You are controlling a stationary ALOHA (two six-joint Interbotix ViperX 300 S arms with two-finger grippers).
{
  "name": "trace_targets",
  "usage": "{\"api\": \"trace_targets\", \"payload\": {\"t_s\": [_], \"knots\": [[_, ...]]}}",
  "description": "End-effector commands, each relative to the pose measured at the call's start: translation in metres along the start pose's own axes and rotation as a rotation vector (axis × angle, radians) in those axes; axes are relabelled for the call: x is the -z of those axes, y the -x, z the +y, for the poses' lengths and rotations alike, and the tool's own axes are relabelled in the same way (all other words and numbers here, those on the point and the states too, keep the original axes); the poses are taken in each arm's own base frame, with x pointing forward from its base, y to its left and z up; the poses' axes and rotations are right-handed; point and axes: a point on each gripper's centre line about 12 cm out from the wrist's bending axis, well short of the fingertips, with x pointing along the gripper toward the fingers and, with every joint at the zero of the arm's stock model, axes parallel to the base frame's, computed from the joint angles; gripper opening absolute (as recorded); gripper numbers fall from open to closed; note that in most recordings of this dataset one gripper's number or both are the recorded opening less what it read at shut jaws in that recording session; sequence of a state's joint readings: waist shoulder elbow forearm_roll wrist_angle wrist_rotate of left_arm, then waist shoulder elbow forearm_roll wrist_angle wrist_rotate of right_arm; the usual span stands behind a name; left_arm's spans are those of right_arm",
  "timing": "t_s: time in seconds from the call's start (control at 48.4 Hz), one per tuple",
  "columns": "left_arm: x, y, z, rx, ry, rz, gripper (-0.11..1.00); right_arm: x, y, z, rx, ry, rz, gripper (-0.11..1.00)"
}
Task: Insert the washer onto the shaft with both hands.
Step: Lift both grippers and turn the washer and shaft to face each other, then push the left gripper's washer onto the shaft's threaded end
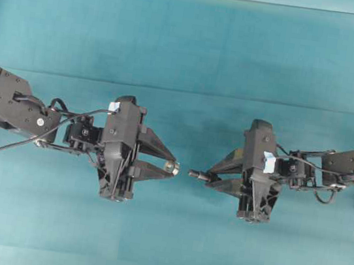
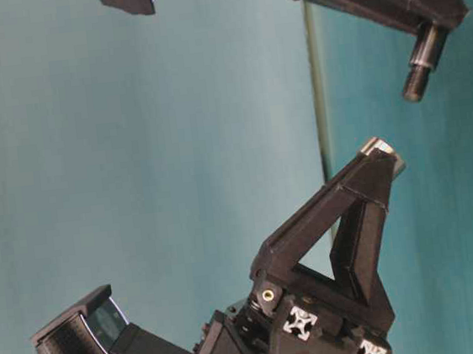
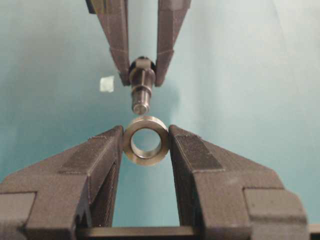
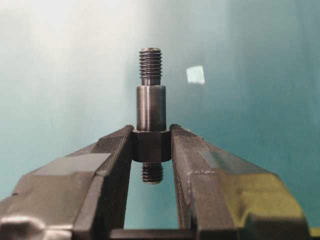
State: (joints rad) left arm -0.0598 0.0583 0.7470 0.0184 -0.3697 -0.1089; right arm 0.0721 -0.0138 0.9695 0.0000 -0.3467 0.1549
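- The washer (image 3: 146, 140) sits pinched between the tips of the left gripper (image 1: 171, 166), its round hole facing straight out toward the other arm.
- The left jaws are partly spread, pressing on the ring's outer rim from both sides; the ring is clear of the worktop (image 1: 196, 43).
- A narrow gap lies between the ring and the nearest end of the shaft (image 4: 150, 107); the two are near and roughly in line, not touching.
- The right gripper (image 1: 209, 174) has its jaws pressed onto the shaft's thicker collar, with the threaded end sticking out beyond the tips toward the washer.
- A small pale tape scrap (image 4: 195, 74) lies on the teal worktop beyond the jaws.
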Motion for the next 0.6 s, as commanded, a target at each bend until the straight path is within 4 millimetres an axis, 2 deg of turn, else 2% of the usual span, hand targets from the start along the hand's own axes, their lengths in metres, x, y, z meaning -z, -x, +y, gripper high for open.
{"api": "trace_targets", "payload": {"t_s": [0.0,0.579], "knots": [[-0.008,-0.001,-0.002,0.006,-0.001,-0.03,0.35,-0.012,-0.001,0.003,-0.011,-0.003,-0.051,0.0],[-0.009,-0.008,-0.002,0.006,0.001,-0.039,0.35,-0.023,-0.007,0.005,-0.014,0.003,-0.08,0.0]]}}
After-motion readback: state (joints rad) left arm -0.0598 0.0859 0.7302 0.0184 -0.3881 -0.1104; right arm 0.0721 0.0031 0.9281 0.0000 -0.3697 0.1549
